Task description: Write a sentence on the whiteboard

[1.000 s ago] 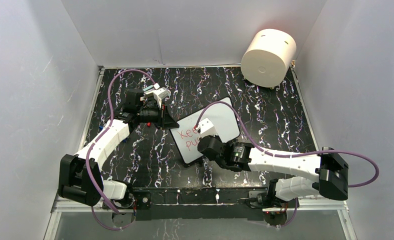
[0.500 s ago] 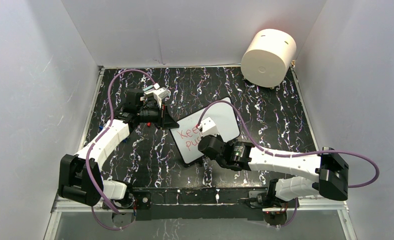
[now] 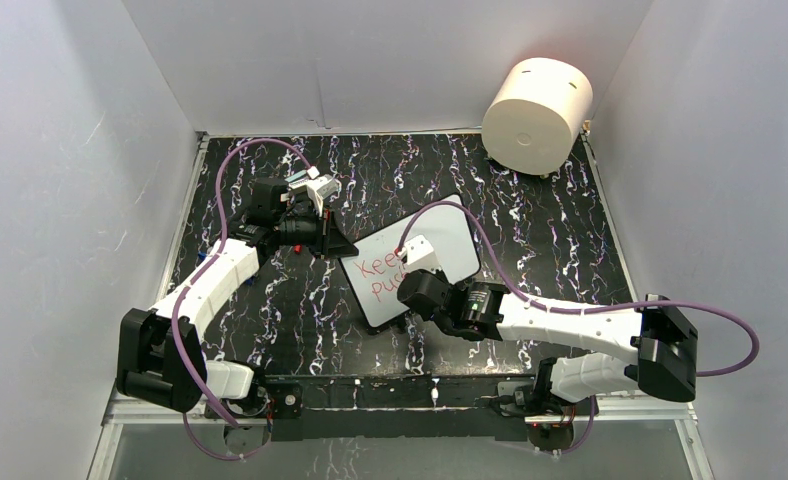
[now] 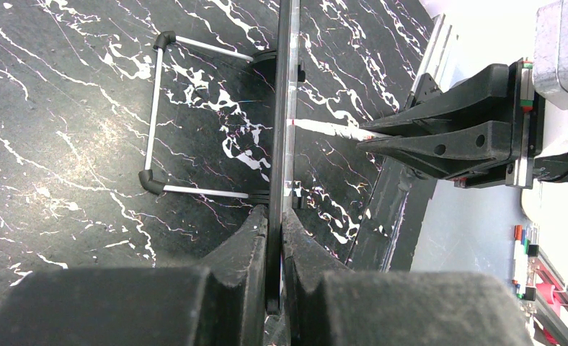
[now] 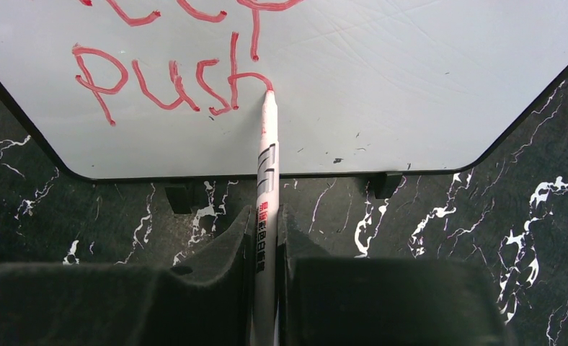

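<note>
The whiteboard [image 3: 448,243] lies mid-table, tilted; it is white with a thin black rim. Red writing [image 3: 375,272] on it reads "Keep" above "Pu" in the top view. The right wrist view shows the board [image 5: 396,79] with "Push" [image 5: 158,83] under the bottoms of "Keep". My left gripper [image 3: 338,248] is shut on the board's left edge; in the left wrist view the board [image 4: 281,101] runs edge-on between the jaws of that gripper [image 4: 274,216]. My right gripper [image 5: 267,220] is shut on a white marker [image 5: 267,173], whose red tip touches the end of the "h".
A cream cylinder [image 3: 537,112] stands at the back right corner. White walls close the table on three sides. A wire stand [image 4: 155,108] sits under the board. Small black feet [image 5: 180,198] stick out at the board's near edge.
My right gripper with the marker has shifted slightly to the right along the second line. The left gripper and the board have not moved.
</note>
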Controlling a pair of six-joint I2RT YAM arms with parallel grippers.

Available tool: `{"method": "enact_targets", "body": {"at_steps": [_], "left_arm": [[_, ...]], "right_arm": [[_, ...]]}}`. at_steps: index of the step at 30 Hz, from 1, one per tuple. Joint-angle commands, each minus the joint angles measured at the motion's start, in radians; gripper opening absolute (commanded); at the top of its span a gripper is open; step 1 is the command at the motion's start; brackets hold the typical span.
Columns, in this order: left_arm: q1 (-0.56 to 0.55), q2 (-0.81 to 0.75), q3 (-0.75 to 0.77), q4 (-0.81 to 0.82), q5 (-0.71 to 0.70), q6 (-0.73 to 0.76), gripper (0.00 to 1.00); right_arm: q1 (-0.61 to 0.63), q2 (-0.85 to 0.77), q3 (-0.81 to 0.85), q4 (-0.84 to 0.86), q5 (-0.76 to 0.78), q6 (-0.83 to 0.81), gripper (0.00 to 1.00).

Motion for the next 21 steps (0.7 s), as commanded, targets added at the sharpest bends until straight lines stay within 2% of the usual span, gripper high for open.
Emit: {"method": "enact_targets", "body": {"at_steps": [1,21], "left_arm": [[-0.011,0.027,-0.010,-0.074,-0.102,0.033,0.00],[-0.012,0.029,-0.009,-0.077,-0.109,0.033,0.00]], "right_arm": [[-0.009,-0.011,0.002,-0.002,-0.010,0.018,0.00],[-0.009,-0.032,0.000,-0.007,-0.017,0.006,0.00]]}}
